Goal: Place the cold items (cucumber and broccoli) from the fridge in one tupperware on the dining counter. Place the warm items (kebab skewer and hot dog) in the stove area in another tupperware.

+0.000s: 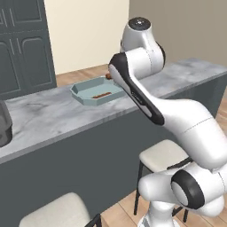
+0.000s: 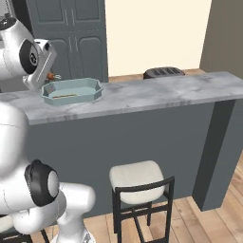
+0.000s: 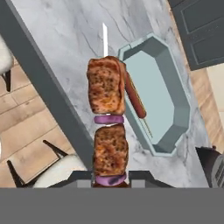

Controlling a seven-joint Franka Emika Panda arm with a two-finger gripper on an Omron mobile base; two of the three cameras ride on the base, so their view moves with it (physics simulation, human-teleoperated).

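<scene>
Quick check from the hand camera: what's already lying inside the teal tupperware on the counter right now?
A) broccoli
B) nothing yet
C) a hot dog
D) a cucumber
C. The hand view shows a hot dog lying inside the teal tupperware, while the kebab skewer is held in the jaws of the gripper above the marble counter.

We see bare marble tabletop (image 2: pixel 156 92) open along its front edge, tupperware (image 2: pixel 72 91) toward its left end with a hot dog (image 3: pixel 135 97) lying inside, toaster (image 2: pixel 163 72) at the far edge, stools (image 2: pixel 137 182) below the front edge.
</scene>
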